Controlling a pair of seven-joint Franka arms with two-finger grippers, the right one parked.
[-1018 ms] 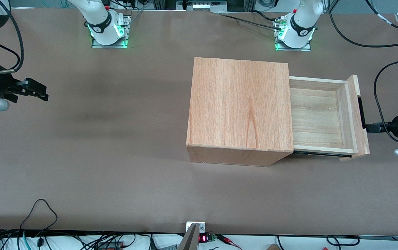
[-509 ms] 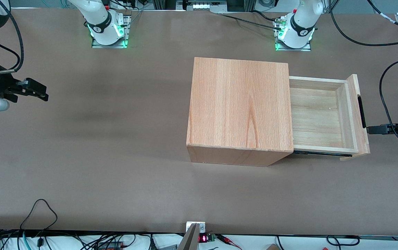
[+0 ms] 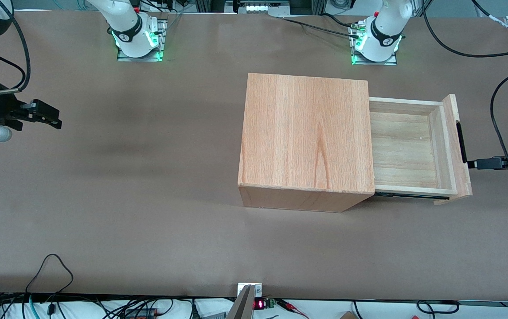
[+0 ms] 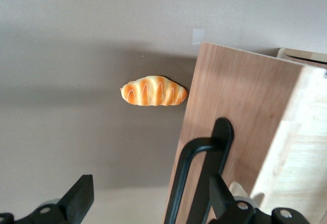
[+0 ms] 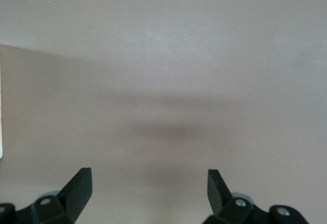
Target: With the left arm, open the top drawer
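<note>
The shallow pale-wood top drawer (image 3: 407, 148) stands pulled out of the wood-grain cabinet (image 3: 305, 137) toward the working arm's end of the table, its tray open from above, while its thick front panel and long slim black bar handle (image 3: 460, 142) block the way just in front of the black two-finger gripper (image 3: 473, 164), whose fingers are spread apart. In the left wrist view a striped orange bread-shaped toy (image 4: 154, 91) lies on the brown tabletop (image 3: 147, 199) beside the drawer front, and bare surface surrounds it.

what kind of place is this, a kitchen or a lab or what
Most likely a robotics lab: a brown table with bolted-down arm bases, loose cables along its edge, and the left gripper, fingers open, in front of the pulled-out top drawer.
</note>
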